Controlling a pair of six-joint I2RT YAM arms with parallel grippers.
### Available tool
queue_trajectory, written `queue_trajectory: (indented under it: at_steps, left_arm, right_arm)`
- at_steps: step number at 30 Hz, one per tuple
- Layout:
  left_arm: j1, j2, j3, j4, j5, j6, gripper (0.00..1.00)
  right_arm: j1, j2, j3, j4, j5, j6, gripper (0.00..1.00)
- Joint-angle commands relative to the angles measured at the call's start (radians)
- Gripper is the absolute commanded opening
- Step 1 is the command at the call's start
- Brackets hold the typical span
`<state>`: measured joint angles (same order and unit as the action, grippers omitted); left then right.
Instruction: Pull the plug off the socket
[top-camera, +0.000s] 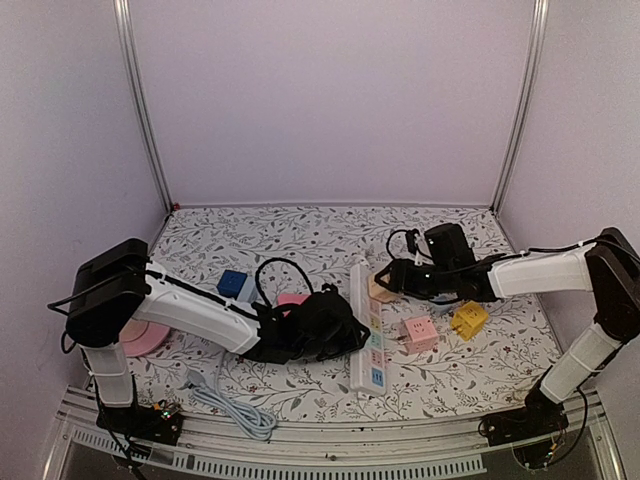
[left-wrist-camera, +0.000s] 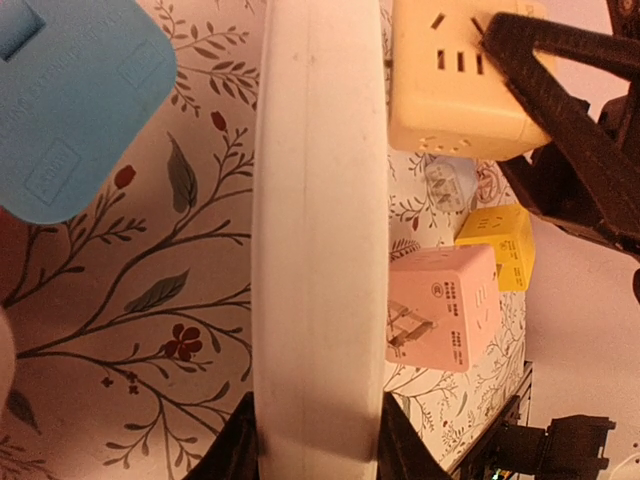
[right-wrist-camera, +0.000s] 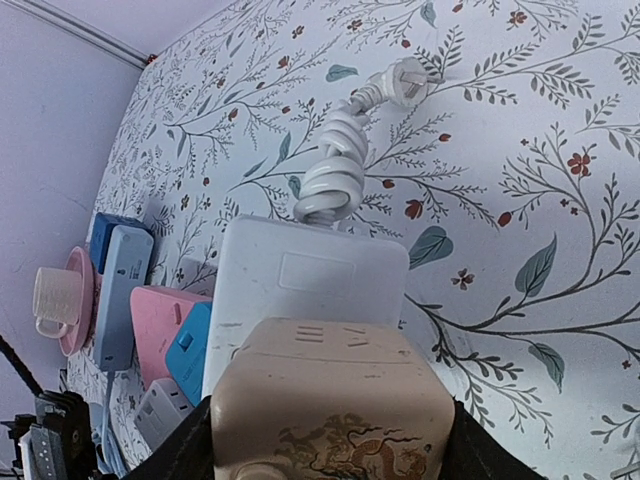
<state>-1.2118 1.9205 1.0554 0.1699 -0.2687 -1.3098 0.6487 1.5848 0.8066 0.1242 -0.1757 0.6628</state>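
Left gripper (left-wrist-camera: 318, 450) reaches over the big flowery tabletop (top-camera: 300, 240) and squeezes the long white plastic power strip (left-wrist-camera: 320, 230), one finger pressed on each long side. Right gripper (right-wrist-camera: 330, 450) pinches the cream cube-shaped plug (right-wrist-camera: 330, 380) at the strip's 12 o'clock end; I cannot tell if its pins are in. At the strip's 3 o'clock lie a pink cube plug (top-camera: 419, 334) and a smaller yellow cube plug (top-camera: 468, 320).

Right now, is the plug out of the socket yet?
Not yet. Done: the left gripper is clamped on the white power strip, holding it down. In hand: the right gripper grips the beige cube plug, which sits against the strip. Left: pulling it free.
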Motion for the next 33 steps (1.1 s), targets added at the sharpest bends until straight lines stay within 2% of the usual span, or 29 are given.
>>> queue_trajectory:
  at_steps: [1,10,17,20,26,33]
  left_arm:
    - [0.047,0.029,-0.043,-0.167,-0.112,-0.017,0.00]
    - [0.048,0.017,-0.061,-0.163,-0.116,-0.027,0.00]
    - [0.047,0.020,-0.061,-0.158,-0.115,-0.025,0.00]
    - [0.047,0.020,-0.061,-0.155,-0.113,-0.025,0.00]
    - [0.046,0.028,-0.054,-0.150,-0.109,-0.022,0.00]
    - [0.046,0.023,-0.058,-0.152,-0.111,-0.022,0.00]
  right_arm:
    - [0.040,-0.078,0.027,-0.010,-0.087,-0.125,0.09]
    - [-0.134,-0.093,-0.143,0.183,-0.329,-0.049,0.09]
    - [-0.149,-0.067,-0.156,0.225,-0.376,-0.024,0.08]
    - [-0.133,-0.091,-0.144,0.198,-0.351,-0.022,0.08]
    - [-0.028,-0.131,-0.055,0.063,-0.202,-0.089,0.08]
    - [-0.027,-0.124,-0.047,-0.002,-0.108,-0.132,0.08]
